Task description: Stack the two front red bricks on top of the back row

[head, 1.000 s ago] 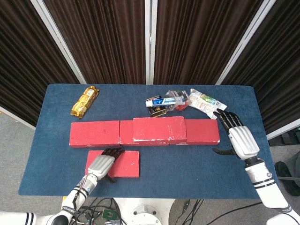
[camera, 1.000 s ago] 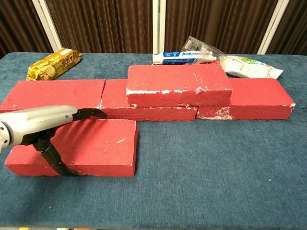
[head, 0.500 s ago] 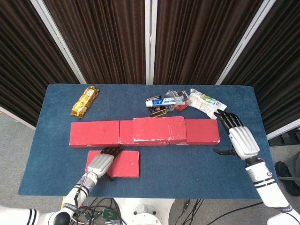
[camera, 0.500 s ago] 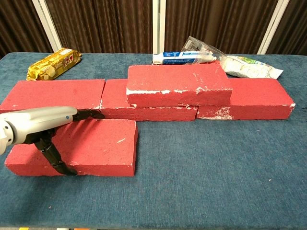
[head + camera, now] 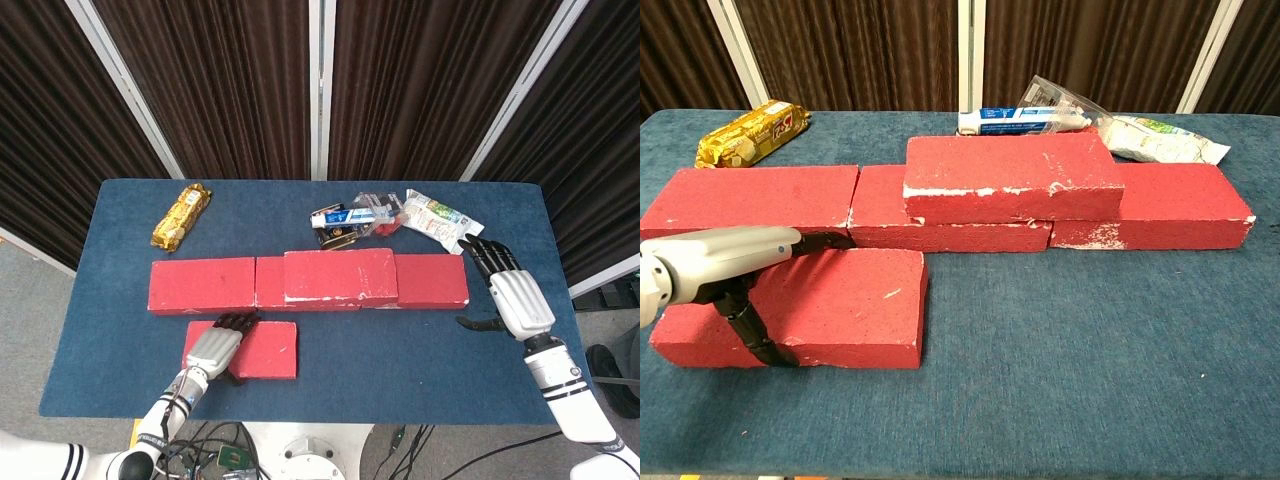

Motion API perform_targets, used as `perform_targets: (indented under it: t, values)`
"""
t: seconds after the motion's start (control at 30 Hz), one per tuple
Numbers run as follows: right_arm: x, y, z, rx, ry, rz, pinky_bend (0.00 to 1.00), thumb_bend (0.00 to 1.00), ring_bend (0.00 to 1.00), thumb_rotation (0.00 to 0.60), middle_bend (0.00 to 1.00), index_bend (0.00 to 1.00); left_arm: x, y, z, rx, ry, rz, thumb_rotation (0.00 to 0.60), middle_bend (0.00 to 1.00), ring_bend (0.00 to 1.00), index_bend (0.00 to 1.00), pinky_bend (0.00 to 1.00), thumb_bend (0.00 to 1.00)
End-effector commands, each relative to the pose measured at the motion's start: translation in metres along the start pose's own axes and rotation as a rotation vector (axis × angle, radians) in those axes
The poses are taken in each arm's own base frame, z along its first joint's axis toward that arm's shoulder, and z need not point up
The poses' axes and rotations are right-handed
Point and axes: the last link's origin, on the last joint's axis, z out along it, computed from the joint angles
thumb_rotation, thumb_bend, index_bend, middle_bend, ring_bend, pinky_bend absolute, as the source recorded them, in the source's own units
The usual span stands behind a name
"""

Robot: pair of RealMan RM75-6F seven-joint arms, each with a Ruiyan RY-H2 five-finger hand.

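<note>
The left hand [image 5: 212, 349] lies flat over the front red brick [image 5: 265, 350] near the table's front edge — fingers stretched across its top, thumb hooked down the near face. One brick [image 5: 1008, 175] already sits on the back row [image 5: 750, 195]. The right hand [image 5: 514, 296] hovers off to the right — fingers spread, holding nothing.

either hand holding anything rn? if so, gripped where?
The left hand grips the flat red front brick at its left end, fingers over the far edge and thumb on the near face. The right hand holds nothing.
</note>
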Motion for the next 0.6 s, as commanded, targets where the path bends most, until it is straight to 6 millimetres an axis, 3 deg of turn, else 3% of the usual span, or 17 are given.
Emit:
perform_targets:
  t: [0.03, 0.4, 0.6]
  values:
    - [-0.0002, 0.0006, -0.0001, -0.002, -0.001, 0.001, 0.00, 0.00, 0.00, 0.600, 0.00, 0.00, -0.0002, -0.0010, 0.0009, 0.007, -0.003, -0.003, 0.600, 0.00, 0.00, 0.00, 0.00, 0.05]
    - [-0.0028, 0.0031, 0.0013, -0.011, -0.011, 0.005, 0.00, 0.00, 0.00, 0.600, 0.00, 0.00, 0.0012, -0.0039, -0.0003, 0.016, -0.007, -0.007, 0.600, 0.08, 0.00, 0.00, 0.00, 0.09]
    - [-0.0026, 0.0036, 0.0015, -0.014, -0.009, 0.004, 0.00, 0.00, 0.00, 0.600, 0.00, 0.00, -0.0001, -0.0040, 0.0012, 0.020, -0.018, -0.009, 0.600, 0.12, 0.05, 0.00, 0.05, 0.16]
